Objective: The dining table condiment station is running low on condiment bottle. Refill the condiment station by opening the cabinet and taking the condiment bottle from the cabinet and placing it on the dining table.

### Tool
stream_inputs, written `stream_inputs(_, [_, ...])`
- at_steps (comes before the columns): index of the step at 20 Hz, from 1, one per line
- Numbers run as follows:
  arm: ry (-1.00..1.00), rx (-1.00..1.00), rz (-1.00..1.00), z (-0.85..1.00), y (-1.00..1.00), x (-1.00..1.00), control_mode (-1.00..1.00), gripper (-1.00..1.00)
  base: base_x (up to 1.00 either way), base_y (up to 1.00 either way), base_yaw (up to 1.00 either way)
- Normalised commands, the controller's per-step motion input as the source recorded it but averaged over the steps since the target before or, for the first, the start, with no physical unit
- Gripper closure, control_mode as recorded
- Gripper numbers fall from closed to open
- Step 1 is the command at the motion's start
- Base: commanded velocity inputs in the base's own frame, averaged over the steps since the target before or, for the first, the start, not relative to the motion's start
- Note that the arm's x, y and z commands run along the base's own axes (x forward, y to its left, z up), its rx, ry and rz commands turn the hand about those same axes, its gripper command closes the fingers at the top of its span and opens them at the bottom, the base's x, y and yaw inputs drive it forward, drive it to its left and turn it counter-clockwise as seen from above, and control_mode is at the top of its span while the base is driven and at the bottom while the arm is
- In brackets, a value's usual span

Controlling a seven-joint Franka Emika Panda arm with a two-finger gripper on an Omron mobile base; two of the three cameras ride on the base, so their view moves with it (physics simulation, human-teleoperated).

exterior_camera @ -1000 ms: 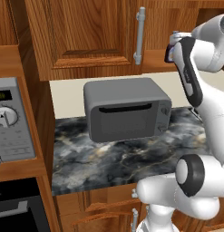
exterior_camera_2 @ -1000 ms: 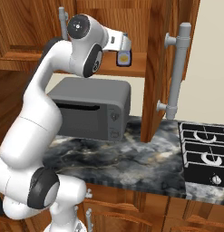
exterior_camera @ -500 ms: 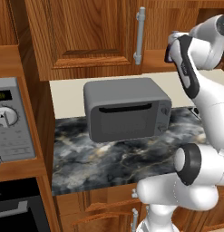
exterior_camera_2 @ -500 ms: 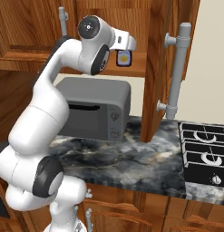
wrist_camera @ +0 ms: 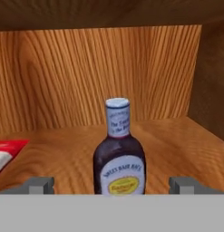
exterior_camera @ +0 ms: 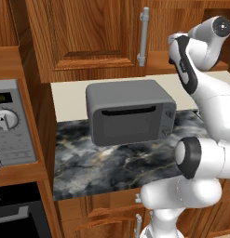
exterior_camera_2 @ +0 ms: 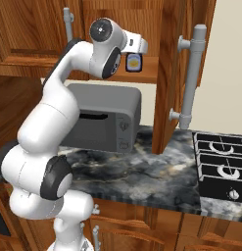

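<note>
Brown bottle (wrist_camera: 119, 154) upright on cabinet (wrist_camera: 177, 136) shelf; we note gripper (wrist_camera: 111, 185) spread wide, fingertips either side, not touching.

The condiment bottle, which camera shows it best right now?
The hand view: the condiment bottle stands upright on the shelf, centred, cap and label clear. The right base view shows just its label past the gripper. In the left base view the arm blocks it.

Dark brown condiment bottle (wrist_camera: 119, 159), pale label, blue cap; reddish-brown cabinet (wrist_camera: 86, 77)
</note>
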Motion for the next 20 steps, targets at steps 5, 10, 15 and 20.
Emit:
stream_inputs(5, [0.00,0.00,0.00,0.00,-0.02,0.39,-1.00,-1.00,0.00,0.00,0.00])
stream_inputs(10, [0.00,0.00,0.00,0.00,-0.05,0.38,-1.00,-1.00,0.00,0.00,0.00])
stream_inputs(15, [0.00,0.00,0.01,-0.01,-0.15,0.35,-1.00,-1.00,0.00,0.00,0.00])
stream_inputs(20, [0.00,0.00,0.01,-0.02,-0.16,0.32,-1.00,-1.00,0.00,0.00,0.00])
